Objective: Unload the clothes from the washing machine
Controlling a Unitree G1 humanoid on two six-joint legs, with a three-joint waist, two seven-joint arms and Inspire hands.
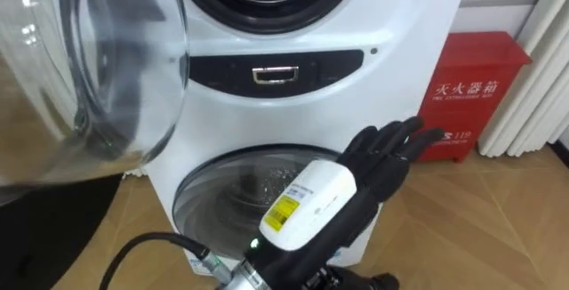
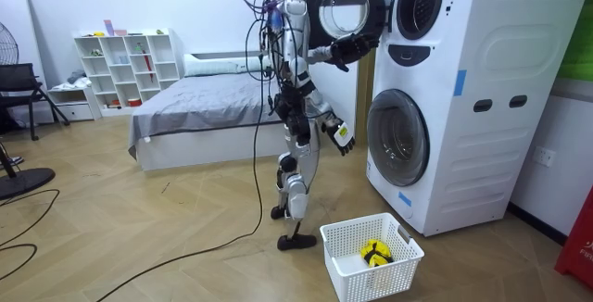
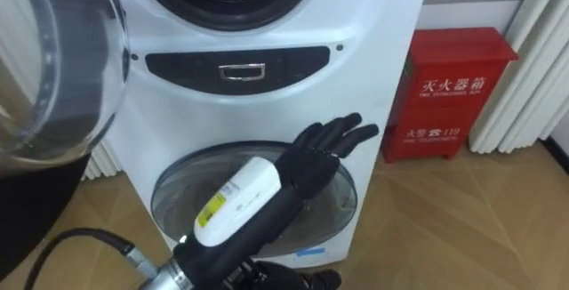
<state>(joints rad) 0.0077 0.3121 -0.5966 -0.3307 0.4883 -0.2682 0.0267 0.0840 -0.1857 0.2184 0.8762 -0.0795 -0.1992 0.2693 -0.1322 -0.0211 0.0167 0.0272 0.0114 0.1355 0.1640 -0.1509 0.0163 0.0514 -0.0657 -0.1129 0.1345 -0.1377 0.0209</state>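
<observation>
Lying in the white basket [image 2: 357, 282] on the floor by the robot's feet is a yellow-and-dark bundle of clothes [image 2: 375, 253]. My right hand [image 1: 382, 161] hangs empty before the washing machine's [image 2: 463, 107] lower door [image 1: 233, 190], fingers slightly bent and apart. My left hand [image 2: 350, 47] is at the open upper door [image 1: 89, 76]; I cannot tell its grip.

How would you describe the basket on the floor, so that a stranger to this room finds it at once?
Start at the tall white washing machine stack at the room view's right. On the wooden floor before its lower door stands a white basket. Its latticed walls and the yellow item inside set it apart.
</observation>
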